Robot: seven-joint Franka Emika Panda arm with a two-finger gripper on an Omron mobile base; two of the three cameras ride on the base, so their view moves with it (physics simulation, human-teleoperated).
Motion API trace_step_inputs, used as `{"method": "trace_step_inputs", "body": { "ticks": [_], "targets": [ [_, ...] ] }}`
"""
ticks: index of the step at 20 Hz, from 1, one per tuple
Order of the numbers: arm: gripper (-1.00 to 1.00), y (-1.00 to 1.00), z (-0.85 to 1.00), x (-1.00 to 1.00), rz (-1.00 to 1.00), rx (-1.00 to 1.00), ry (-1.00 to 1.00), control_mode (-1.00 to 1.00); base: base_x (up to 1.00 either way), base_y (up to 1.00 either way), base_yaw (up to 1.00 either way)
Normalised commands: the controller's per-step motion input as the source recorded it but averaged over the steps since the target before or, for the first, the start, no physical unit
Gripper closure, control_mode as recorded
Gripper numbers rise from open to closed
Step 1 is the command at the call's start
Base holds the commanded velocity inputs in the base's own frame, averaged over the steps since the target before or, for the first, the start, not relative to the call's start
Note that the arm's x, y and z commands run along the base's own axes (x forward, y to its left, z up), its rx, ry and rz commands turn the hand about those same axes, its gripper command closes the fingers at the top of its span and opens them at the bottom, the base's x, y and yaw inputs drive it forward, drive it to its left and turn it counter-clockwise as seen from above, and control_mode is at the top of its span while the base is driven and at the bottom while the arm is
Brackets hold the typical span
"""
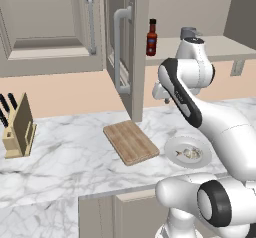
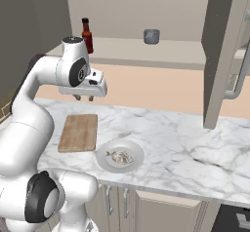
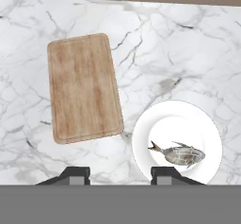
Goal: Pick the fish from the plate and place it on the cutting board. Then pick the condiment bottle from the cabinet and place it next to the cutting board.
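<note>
The small silvery fish (image 1: 191,153) (image 2: 120,157) (image 3: 180,155) lies on the round white plate (image 1: 172,157) (image 2: 134,148) (image 3: 188,119) near the counter's front edge. Just left of the plate is the wooden cutting board (image 1: 131,142) (image 2: 79,131) (image 3: 84,89), with nothing on it. My gripper (image 2: 84,98) (image 3: 120,175) hangs open and empty well above the counter, over the strip between board and plate. The dark-red condiment bottle (image 1: 151,38) (image 2: 87,35) stands upright on the beige shelf of the cabinet (image 1: 220,49) (image 2: 146,48), behind my arm.
The open cabinet door (image 1: 127,47) (image 2: 222,55) with its grey bar handle juts out over the counter beside the board. A small grey pot (image 1: 189,32) (image 2: 152,36) sits on the shelf. A knife block (image 1: 17,127) stands at the far left.
</note>
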Motion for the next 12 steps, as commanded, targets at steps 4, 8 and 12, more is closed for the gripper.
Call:
{"method": "trace_step_inputs", "body": {
  "ticks": [4, 8, 12],
  "targets": [
    [-1.00, -0.02, 0.00, 0.00, 0.00, 0.00, 0.00, -1.00, 0.00, 0.00, 0.00],
    [-1.00, -0.01, 0.00, 0.00, 0.00, 0.00, 0.00, -1.00, 0.00, 0.00, 0.00],
    [-1.00, -0.05, -0.02, -0.05, 0.00, 0.00, 0.00, -1.00, 0.00, 0.00, 0.00]
  ]
}}
